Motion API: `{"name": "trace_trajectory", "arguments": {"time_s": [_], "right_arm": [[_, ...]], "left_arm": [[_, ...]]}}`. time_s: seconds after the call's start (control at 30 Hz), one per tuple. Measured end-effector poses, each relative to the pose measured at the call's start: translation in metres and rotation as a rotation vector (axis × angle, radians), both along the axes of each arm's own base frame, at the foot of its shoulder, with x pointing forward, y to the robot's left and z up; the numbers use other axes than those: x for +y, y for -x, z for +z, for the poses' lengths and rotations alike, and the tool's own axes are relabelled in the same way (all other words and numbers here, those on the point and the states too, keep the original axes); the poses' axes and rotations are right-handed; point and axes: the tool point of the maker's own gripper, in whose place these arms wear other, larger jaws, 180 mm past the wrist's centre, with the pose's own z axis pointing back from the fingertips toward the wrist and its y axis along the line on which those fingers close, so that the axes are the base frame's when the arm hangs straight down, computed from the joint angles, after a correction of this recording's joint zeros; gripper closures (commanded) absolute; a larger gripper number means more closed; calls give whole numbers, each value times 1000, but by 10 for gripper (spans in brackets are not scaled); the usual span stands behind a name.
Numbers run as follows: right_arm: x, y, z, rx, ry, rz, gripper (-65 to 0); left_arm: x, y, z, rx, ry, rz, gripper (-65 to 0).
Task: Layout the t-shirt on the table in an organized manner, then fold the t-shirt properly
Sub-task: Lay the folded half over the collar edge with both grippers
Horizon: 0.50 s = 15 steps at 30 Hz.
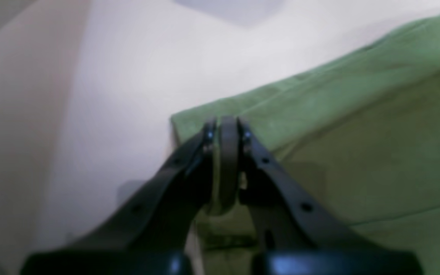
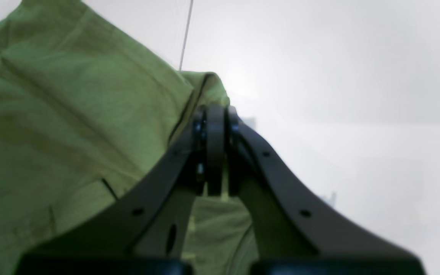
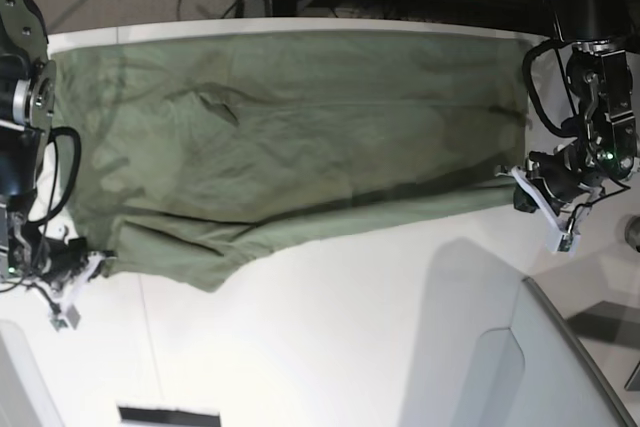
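Open bench [image 3: 330, 347] below the shirt [image 3: 290, 137]; blocked only by the grey panel [image 3: 570, 357] at one corner.

I can read no text, label, brand, number or sign anywhere. The t-shirt [image 3: 290, 137] shows only plain green cloth, the table [image 3: 330, 347] beneath it is bare white, and both my wrist views are too blurred for lettering.

Left hand [image 1: 227, 131] clamped; right hand [image 2: 215, 118] clamped, arms spread.
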Motion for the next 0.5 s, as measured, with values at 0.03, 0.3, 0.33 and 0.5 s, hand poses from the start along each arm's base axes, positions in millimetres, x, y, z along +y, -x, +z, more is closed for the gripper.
{"name": "trace_trajectory", "arguments": {"time_s": [0.03, 0.3, 0.33, 0.5], "right_arm": [[0, 0, 0, 0, 0, 0, 0], [-1, -10, 14, -45, 14, 10, 0], [-1, -10, 14, -46, 14, 10, 0], [-2, 4, 3, 11, 26, 13, 0]], "left_arm": [[0, -1, 1, -3, 0, 0, 0], [-2, -4, 7, -19, -4, -9, 0], [-4, -6, 11, -30, -8, -14, 0], [-6, -2, 19, 4, -39, -32, 0]]}}
